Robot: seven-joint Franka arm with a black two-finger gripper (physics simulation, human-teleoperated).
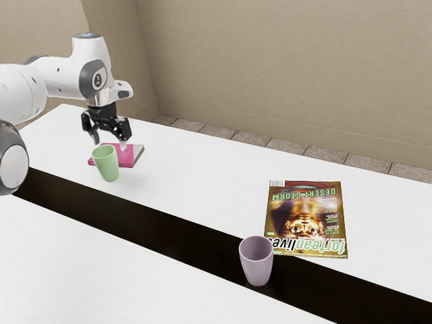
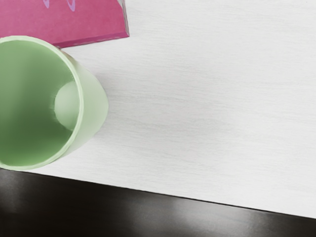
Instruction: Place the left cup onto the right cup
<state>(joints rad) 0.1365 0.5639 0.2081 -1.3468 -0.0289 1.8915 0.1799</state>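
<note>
The pink book (image 1: 125, 154) lay flat on the white table (image 1: 202, 169), near the end where the arm (image 1: 61, 74) came in from the exterior view's left. The green cup (image 1: 105, 163) stood upright and mouth up on the table just in front of that book. It was on the side of the book facing the dark strip (image 1: 169, 233) that ran across the table, and from the side camera its rim overlapped the book's near edge. Whether cup and book touched could not be told.

The pincer (image 1: 110, 140) hung above the book's near end and just over the cup's mouth. Its two black fingers were spread apart with nothing between them, so it was released and gripped nothing. A clear gap showed between the fingertips and the cup's rim.

From the hand's camera the green cup (image 2: 29, 103) was seen from above, with its hollow inside and round bottom in view. A corner of the pink book (image 2: 64, 19) lay right beside its rim, and the dark strip (image 2: 148, 217) ran close by on the cup's side away from the book.

The purple cup (image 1: 256, 260) stood upright and mouth up, well apart from the book toward the exterior view's right, at the edge of the dark strip. A magazine (image 1: 307, 219) with a tiger's face on its cover lay flat, also far from the book on that same side. It was just beyond the purple cup.
</note>
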